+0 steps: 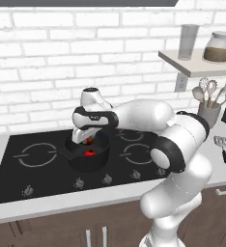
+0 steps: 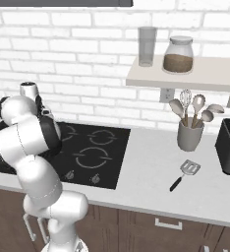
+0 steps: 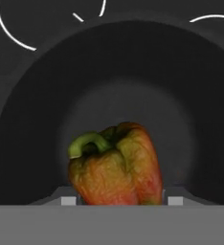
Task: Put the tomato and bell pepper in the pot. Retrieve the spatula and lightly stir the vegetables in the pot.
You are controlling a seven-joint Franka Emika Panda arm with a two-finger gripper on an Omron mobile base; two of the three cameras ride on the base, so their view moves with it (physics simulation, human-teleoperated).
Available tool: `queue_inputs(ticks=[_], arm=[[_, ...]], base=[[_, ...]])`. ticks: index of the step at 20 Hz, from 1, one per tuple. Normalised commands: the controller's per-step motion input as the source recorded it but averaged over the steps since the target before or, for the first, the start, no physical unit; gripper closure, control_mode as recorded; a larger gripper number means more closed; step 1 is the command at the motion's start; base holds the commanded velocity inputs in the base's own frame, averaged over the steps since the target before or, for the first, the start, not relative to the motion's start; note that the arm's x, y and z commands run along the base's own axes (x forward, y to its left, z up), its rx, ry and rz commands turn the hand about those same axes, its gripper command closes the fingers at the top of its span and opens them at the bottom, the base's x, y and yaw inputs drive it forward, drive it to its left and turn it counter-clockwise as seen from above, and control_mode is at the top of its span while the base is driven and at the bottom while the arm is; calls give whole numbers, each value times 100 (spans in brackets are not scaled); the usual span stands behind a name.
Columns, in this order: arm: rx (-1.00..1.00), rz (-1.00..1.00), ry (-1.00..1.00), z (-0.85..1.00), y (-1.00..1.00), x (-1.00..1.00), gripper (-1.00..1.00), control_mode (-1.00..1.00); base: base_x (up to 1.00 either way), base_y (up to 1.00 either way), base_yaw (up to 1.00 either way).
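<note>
Bell pepper held directly over the pot, ready to drop.

The gripper (image 1: 87,140) has its jaws closed on the bell pepper (image 3: 117,166), stem up, right above the mouth of the pot (image 1: 97,159); the tomato (image 1: 90,153) lies inside it. The spatula (image 2: 184,173) waits far right on the counter (image 2: 151,162).

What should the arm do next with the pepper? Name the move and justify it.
Probably open the end effector and release. It holds the bell pepper directly above the pot, whose dark floor lies behind it in the hand view, and the tomato already lies inside.
</note>
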Motion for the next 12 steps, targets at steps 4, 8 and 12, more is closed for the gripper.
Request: queue_inputs(ticks=[4,8,12], arm=[[-1,0,0,-41,36,22,100,-100],[0,0,1,-16,11,41,100,-100],[0,0,1,-12,0,37,100,-100]], base=[[0,0,0],[0,0,0],[0,0,0]])
